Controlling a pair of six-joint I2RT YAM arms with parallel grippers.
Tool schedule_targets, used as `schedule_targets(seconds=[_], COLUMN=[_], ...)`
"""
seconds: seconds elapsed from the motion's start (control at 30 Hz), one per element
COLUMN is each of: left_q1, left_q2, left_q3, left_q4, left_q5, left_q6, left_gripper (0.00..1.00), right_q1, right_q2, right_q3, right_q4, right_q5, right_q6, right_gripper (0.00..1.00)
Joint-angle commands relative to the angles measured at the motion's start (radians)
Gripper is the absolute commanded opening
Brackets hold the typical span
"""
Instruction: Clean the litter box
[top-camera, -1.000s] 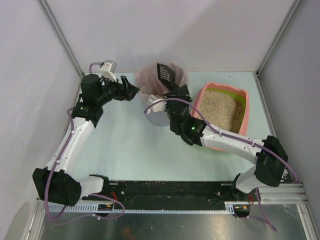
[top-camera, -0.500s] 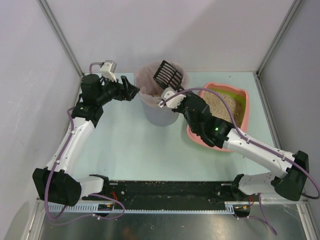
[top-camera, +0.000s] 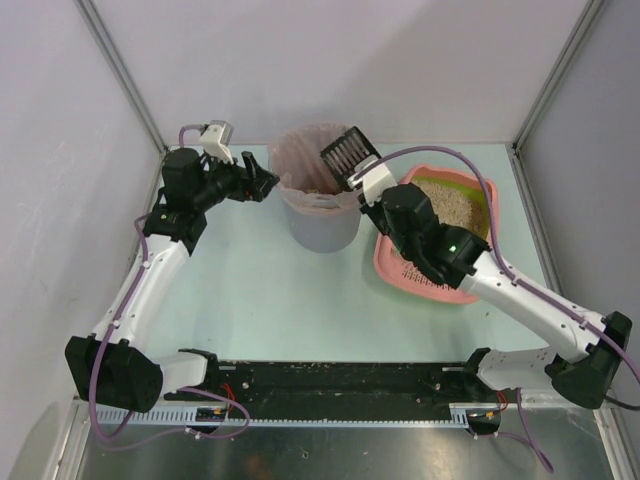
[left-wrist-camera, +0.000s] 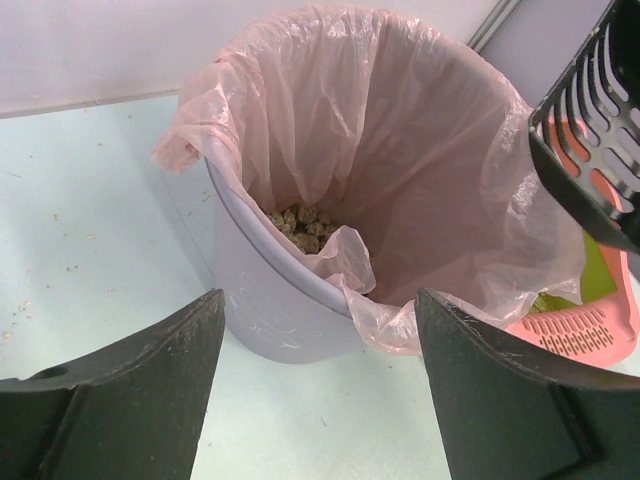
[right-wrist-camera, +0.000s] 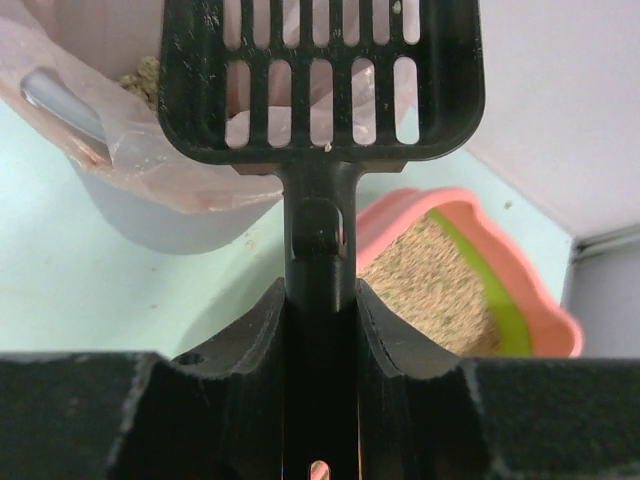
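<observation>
The litter box (top-camera: 388, 265) is a shallow pink tray with a green inner rim and beige granules, lying right of the bin; its rim (right-wrist-camera: 545, 320) also shows in the right wrist view. My right gripper (top-camera: 364, 180) is shut on the handle of a black slotted scoop (top-camera: 347, 153), whose head hangs over the bin's right rim. In the right wrist view the scoop (right-wrist-camera: 320, 80) looks empty, with the gripper (right-wrist-camera: 320, 288) clamped round its handle. My left gripper (top-camera: 266, 182) stands open just left of the bin, and in its own view the gripper (left-wrist-camera: 320, 295) holds nothing.
A grey round bin (top-camera: 320, 228) with a pinkish bag stands at the back centre, with clumps (left-wrist-camera: 300, 222) lying in its bottom. White walls close in the left, back and right. My right arm stretches across the litter box's near side.
My right arm has swung the scoop rightward from above the bin's middle to its right rim, and the forearm now lies over the litter box. The left arm has stayed put.
</observation>
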Motion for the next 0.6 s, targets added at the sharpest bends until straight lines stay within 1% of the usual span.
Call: schedule_targets(seconds=[0.0, 0.03, 0.07, 0.1, 0.17, 0.23, 0.27, 0.33, 0.37, 0.4, 0.43, 0.47, 0.53, 0.57], left_q1=[-0.007, -0.009, -0.01, -0.015, -0.019, -0.035, -0.044, -0.093, -0.136, -0.153, -0.165, -0.173, -0.178, -0.178], left_q2=[-0.016, -0.015, -0.016, -0.016, -0.021, -0.027, -0.038, -0.05, -0.067, -0.073, -0.081, -0.093, -0.105, -0.111], left_q3=[0.004, 0.002, 0.001, 0.001, -0.001, -0.001, 0.001, 0.002, 0.002, -0.002, -0.006, -0.012, -0.03, -0.038], left_q4=[0.021, 0.021, 0.023, 0.021, 0.021, 0.021, 0.023, 0.021, 0.021, 0.017, 0.014, 0.014, 0.008, 0.006], left_q5=[-0.013, -0.016, -0.027, -0.032, -0.039, -0.052, -0.055, -0.104, -0.119, -0.134, -0.136, -0.127, -0.093, -0.09], left_q6=[0.005, 0.008, 0.009, 0.009, 0.015, 0.023, 0.028, 0.069, 0.084, 0.095, 0.104, 0.1, 0.089, 0.088], left_gripper=[0.81, 0.81, 0.81, 0.81, 0.81, 0.81, 0.8, 0.81, 0.81, 0.82, 0.82, 0.83, 0.84, 0.84], right_q1=[-0.005, -0.008, -0.011, -0.017, -0.049, -0.089, -0.135, -0.213, -0.242, -0.27, -0.293, -0.346, -0.397, -0.449], right_q2=[-0.073, -0.087, -0.125, -0.142, -0.203, -0.235, -0.245, -0.251, -0.246, -0.228, -0.213, -0.2, -0.162, -0.151], right_q3=[0.136, 0.14, 0.14, 0.142, 0.149, 0.163, 0.183, 0.204, 0.223, 0.229, 0.235, 0.237, 0.234, 0.229], right_q4=[-0.318, -0.412, -0.455, -0.495, -0.599, -0.664, -0.733, -0.838, -0.871, -0.902, -0.96, -0.985, -1.034, -1.04], right_q5=[0.021, 0.004, -0.005, -0.015, -0.05, -0.088, -0.122, -0.171, -0.188, -0.211, -0.26, -0.284, -0.324, -0.337], right_q6=[0.408, 0.454, 0.496, 0.574, 0.637, 0.704, 0.72, 0.737, 0.735, 0.729, 0.711, 0.696, 0.673, 0.641], right_gripper=[0.0, 0.0, 0.0, 0.0, 0.0, 0.0, 0.0, 0.0, 0.0, 0.0, 0.0, 0.0, 0.0, 0.0])
